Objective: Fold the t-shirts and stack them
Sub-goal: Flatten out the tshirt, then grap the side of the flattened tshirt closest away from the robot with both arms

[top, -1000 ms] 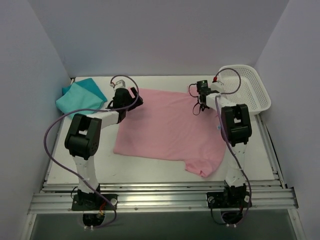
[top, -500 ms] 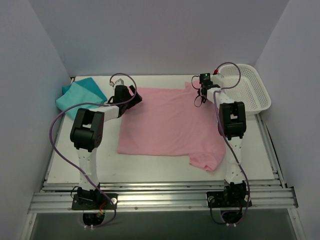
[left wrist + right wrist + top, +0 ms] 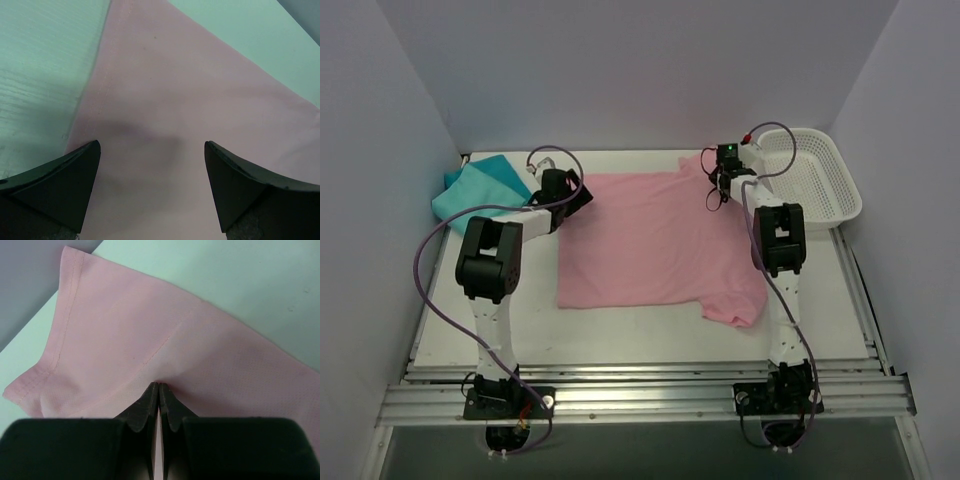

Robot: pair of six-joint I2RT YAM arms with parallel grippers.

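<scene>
At the far left the teal t-shirt (image 3: 480, 187) lay bunched against the wall, a soft, rumpled heap that had not shifted over the last second. Just to its right the left fingers (image 3: 60, 190) had crept a little farther back along the surface (image 3: 620, 335) and hovered spread wide above the pink t-shirt (image 3: 655, 245), holding nothing. A hemmed edge of the cloth ran beneath them beside the pale, faintly ribbed surface.

The pink shirt itself had changed most. It had been drawn toward the back wall, its near hem had moved away from the arm bases, and the near right sleeve, earlier trailing low, had been pulled up closer to the body. The thin, matte knit now lay flatter and squarer, with only shallow ripples.

That pull seemed to come from the right fingers (image 3: 147, 410), which were pinched tight on the fabric at the far right shoulder, just beside a stitched seam, well away from the double-stitched sleeve hem. They had travelled back and slightly left.

Beyond them the white mesh basket (image 3: 815, 180), rigid and perforated, sat in the far right corner.

By my judgement the shirt was being spread out ready for folding. No fold had yet been made.
</scene>
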